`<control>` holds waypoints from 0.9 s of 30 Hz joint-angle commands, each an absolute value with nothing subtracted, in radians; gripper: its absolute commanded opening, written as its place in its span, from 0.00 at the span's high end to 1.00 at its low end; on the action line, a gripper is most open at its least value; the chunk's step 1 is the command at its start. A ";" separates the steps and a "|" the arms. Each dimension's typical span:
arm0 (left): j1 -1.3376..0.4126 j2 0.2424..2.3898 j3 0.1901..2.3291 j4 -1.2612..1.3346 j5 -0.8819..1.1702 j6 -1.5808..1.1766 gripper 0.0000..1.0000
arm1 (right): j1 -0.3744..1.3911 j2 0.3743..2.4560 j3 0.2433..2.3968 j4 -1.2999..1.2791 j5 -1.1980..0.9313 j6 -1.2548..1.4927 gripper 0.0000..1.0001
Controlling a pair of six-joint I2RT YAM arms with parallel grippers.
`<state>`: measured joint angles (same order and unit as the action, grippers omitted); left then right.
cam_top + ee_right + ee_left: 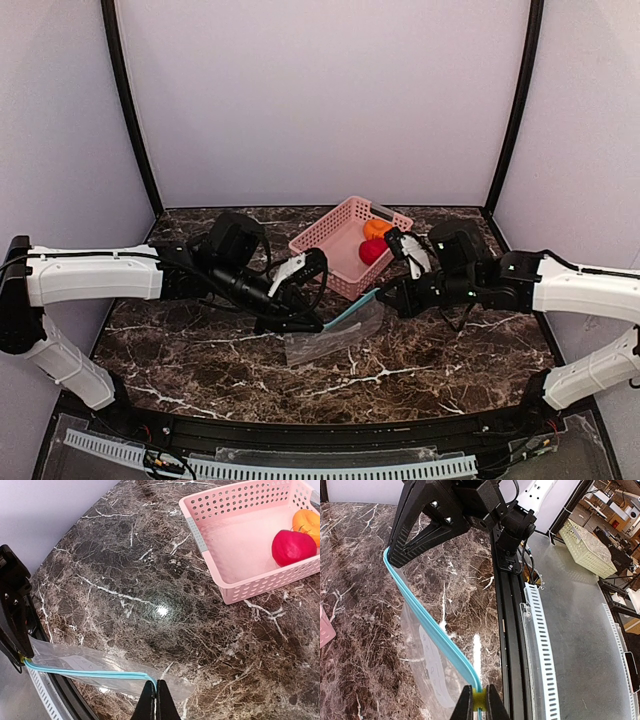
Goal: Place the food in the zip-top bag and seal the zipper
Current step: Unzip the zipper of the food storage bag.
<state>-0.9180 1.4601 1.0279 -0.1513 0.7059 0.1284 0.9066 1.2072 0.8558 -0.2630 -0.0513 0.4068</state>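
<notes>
The zip-top bag [330,338] hangs flat and clear between my two grippers, just above the marble. Its teal zipper [427,625] runs taut from one gripper to the other. My left gripper [480,692] is shut on a small yellow slider [480,700] at one end of the zipper. At the other end, my right gripper [155,685] is shut on the zipper [90,673] itself. The food lies in the pink basket [250,582]: a red piece [292,546] and an orange piece [307,522] side by side. Nothing shows inside the bag [100,662].
The pink basket [320,232] stands at the back centre of the marble table, just behind both grippers. Purple walls close the back and sides. A black rail and a white slotted strip [542,645] run along the near edge.
</notes>
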 commanded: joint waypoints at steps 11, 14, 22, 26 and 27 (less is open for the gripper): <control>-0.922 1.448 1.040 -0.241 0.761 0.149 0.99 | 0.829 1.156 0.828 -0.302 0.048 0.430 1.00; -0.923 1.448 1.041 -0.242 0.759 0.149 0.99 | 0.825 1.153 0.828 -0.307 0.048 0.431 1.00; -0.922 1.444 1.039 -0.242 0.752 0.152 0.99 | 0.812 1.142 0.826 -0.320 0.051 0.436 1.00; -0.923 1.444 1.040 -0.245 0.748 0.151 0.99 | 0.807 1.138 0.824 -0.326 0.052 0.439 1.00; -0.923 1.443 1.039 -0.245 0.748 0.152 0.99 | 0.805 1.137 0.823 -0.328 0.053 0.439 1.00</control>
<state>-0.9184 1.4601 1.0279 -0.1677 0.7059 0.1383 0.8375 1.1603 0.8352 -0.3084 -0.0288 0.4252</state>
